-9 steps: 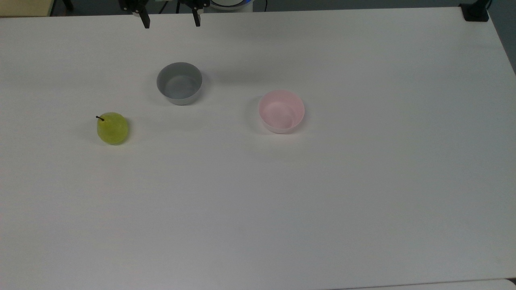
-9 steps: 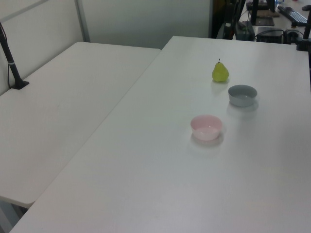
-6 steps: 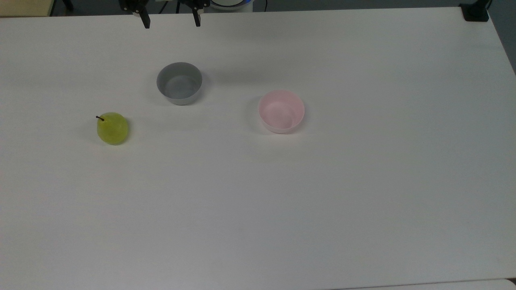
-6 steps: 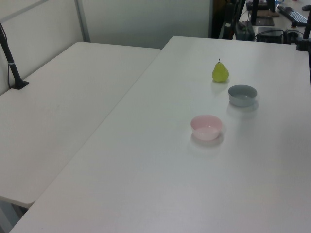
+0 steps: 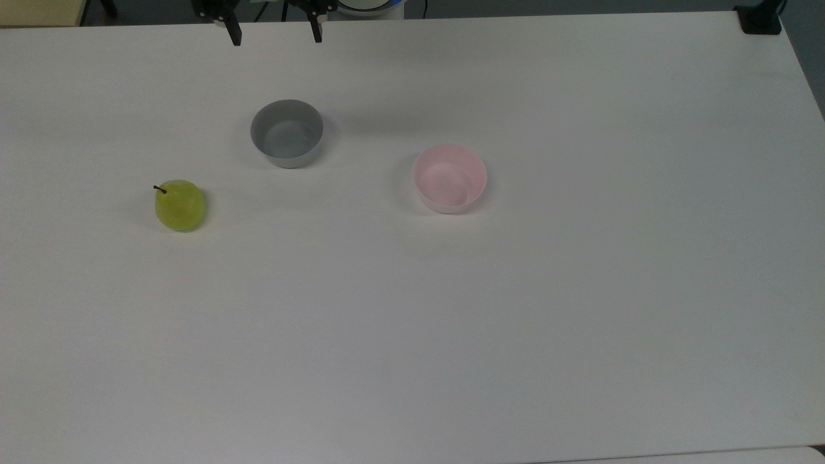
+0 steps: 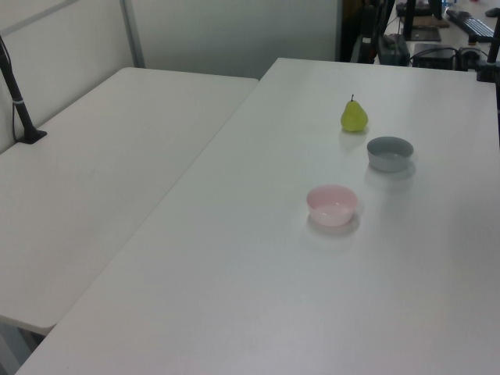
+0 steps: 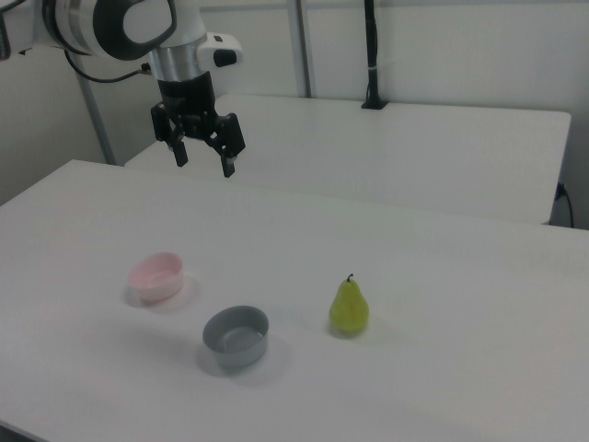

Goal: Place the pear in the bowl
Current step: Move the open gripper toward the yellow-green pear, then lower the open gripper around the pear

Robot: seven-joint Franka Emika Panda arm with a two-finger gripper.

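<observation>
We see the claw hanging high above the white table, its two fingers spread apart and holding nothing. Below it sits the grey bowl, with the pink bowl near. The pear stands upright on the table, apart from both bowls. We read no writing anywhere.

**Arm raised, fingers spread**

The arm reaches in from the right view's upper left, its wrist turned straight down. The gripper hangs high above the desk, near its far edge in the top view, where its two dark fingertips stand well apart, holding nothing.
</observation>
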